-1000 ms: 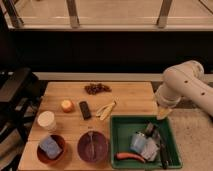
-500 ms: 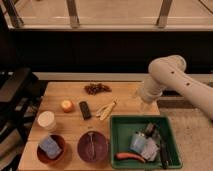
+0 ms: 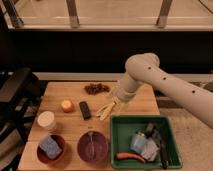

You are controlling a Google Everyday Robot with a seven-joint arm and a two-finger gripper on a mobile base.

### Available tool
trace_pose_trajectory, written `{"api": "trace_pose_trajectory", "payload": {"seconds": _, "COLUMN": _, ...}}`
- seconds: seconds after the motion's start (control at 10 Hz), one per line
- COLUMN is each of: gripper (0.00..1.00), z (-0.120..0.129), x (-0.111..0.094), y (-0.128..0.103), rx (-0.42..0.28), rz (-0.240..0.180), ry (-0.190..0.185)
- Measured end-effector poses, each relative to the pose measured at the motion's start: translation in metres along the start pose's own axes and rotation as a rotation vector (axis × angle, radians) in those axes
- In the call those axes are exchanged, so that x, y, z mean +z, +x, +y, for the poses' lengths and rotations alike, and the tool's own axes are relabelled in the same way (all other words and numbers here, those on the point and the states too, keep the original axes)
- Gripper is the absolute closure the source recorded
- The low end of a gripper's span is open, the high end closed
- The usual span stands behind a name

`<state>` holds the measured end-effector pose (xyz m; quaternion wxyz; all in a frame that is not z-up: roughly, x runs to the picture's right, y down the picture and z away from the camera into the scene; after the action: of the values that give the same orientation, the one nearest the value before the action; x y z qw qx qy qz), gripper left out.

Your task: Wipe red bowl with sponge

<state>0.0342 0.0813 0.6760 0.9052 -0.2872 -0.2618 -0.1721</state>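
**Gripper point(image 3: 104, 110) partly open at mid-table, sponge point(image 3: 50, 146) sitting in the red bowl point(image 3: 62, 151)**

Down in the near-left corner of the wooden table point(image 3: 145, 102) is the red bowl, and the blue-grey sponge lies right inside it. That's handy, because tool and target are in one spot and a wipe could start the moment the sponge is gripped. The purple bowl point(image 3: 92, 147) sits just beside it on the right, so the aim needs care. The green tray point(image 3: 141, 119) keeps the clutter off to the right.

The arm reaches in from the right with the gripper over the centre of the table, just beside the banana and well apart from the red bowl. Its pale fingers point(image 3: 100, 108) are partly open, with nothing between them. I can't tell whether the tips brush the wood. My read is that it's an empty, ready hand, and the sponge is not yet picked up.
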Motion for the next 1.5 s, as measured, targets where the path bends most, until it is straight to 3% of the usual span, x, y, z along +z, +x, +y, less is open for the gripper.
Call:
{"api": "trace_pose_trajectory", "payload": {"seconds": 0.3, "gripper": 0.35, "z": 0.007, "x": 0.011, "y": -0.044, "rx": -0.091, "rz": 0.007, "ry": 0.009}}
{"api": "trace_pose_trajectory", "payload": {"seconds": 0.6, "gripper": 0.35, "z": 0.009, "x": 0.011, "y": -0.044, "rx": -0.088, "rz": 0.005, "ry": 0.006}}
{"api": "trace_pose_trajectory", "payload": {"seconds": 0.8, "gripper": 0.35, "z": 0.005, "x": 0.019, "y": -0.049, "rx": -0.112, "rz": 0.01, "ry": -0.024}}
{"api": "trace_pose_trajectory", "payload": {"seconds": 1.2, "gripper": 0.35, "z": -0.026, "x": 0.062, "y": -0.1, "rx": -0.201, "rz": -0.029, "ry": -0.084}}
{"api": "trace_pose_trajectory", "payload": {"seconds": 1.5, "gripper": 0.35, "z": -0.053, "x": 0.109, "y": -0.157, "rx": -0.287, "rz": -0.11, "ry": -0.136}}
